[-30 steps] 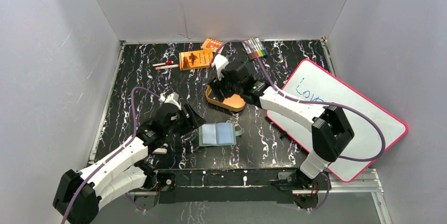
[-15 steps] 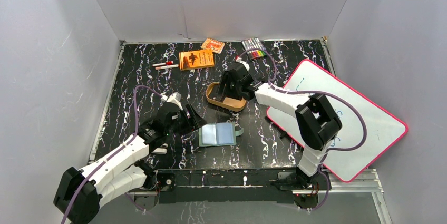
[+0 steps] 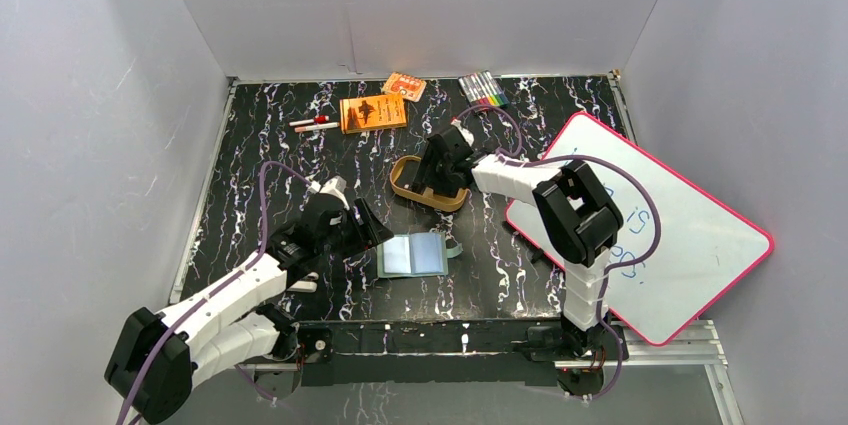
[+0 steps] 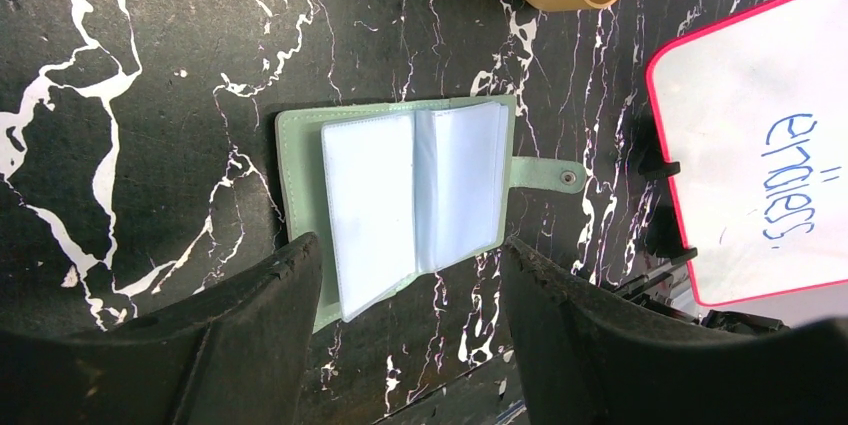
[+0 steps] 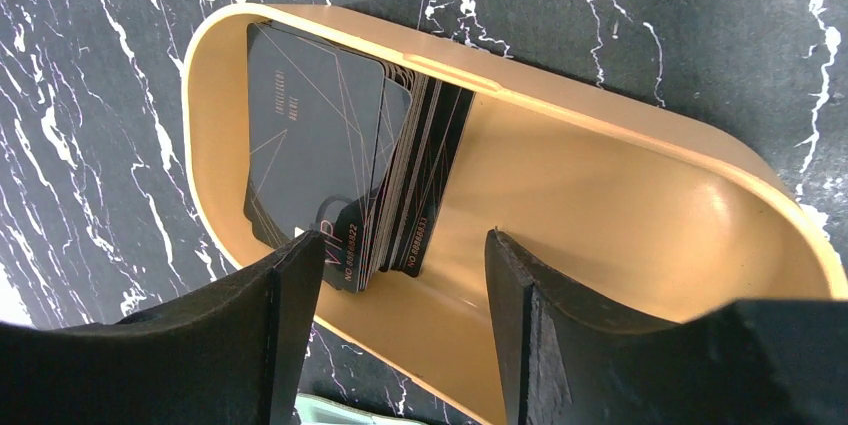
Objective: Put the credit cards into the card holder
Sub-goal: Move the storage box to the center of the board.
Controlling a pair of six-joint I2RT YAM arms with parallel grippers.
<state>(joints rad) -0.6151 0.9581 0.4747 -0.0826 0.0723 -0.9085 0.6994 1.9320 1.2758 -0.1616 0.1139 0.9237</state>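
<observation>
The sage-green card holder [image 3: 413, 254] lies open on the black marbled table, its clear sleeves showing in the left wrist view [image 4: 412, 200]. My left gripper [image 4: 410, 330] is open and empty, just above its near edge. A stack of black credit cards [image 5: 335, 170] leans in the left end of the golden oval tin [image 5: 560, 175]. My right gripper [image 5: 400, 320] is open and empty, low over the tin, its left finger beside the stack. In the top view the cards in the tin [image 3: 406, 183] show to the left of the right gripper.
A pink-framed whiteboard [image 3: 650, 235] lies at the right, close to the right arm. An orange booklet [image 3: 372, 113], a small orange packet [image 3: 403, 86], markers [image 3: 483, 91] and two pens [image 3: 314, 124] lie along the back. Grey walls enclose the table.
My right gripper has come down from above the tin into it, and the right arm has folded inwards. The left arm and the card holder have barely moved.
</observation>
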